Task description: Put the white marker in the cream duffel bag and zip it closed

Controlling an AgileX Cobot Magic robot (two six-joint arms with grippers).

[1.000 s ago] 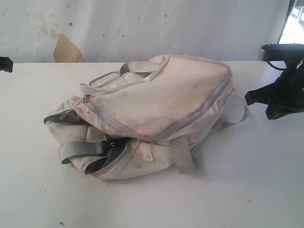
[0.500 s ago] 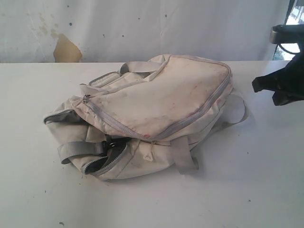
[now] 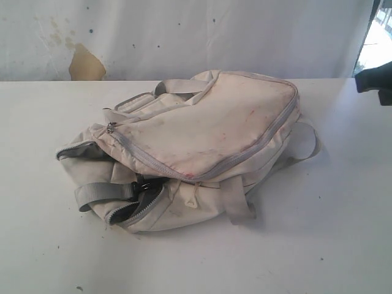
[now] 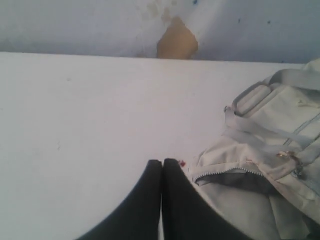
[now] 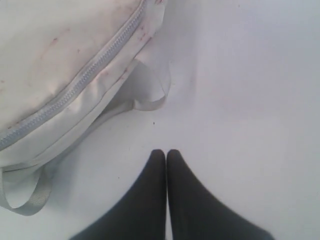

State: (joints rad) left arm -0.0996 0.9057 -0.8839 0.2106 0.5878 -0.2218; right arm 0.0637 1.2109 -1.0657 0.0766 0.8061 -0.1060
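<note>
My left claw [image 4: 162,162] is closed tight on nothing, over the tabletop [image 3: 318,245] just beside the cream duffel bag [image 3: 202,141], near a gaping zip pocket [image 4: 230,175]. My right claw [image 5: 166,152] is closed and empty too, near a webbing loop [image 5: 150,95] on the bag's other side. The bag lies slumped mid-tabletop.

Lighting bright, diffuse; white table [image 3: 306,245] washed out; soft shadow beneath cream duffel bag [image 3: 202,128]; wrist views hazy, foreground blurred.
</note>
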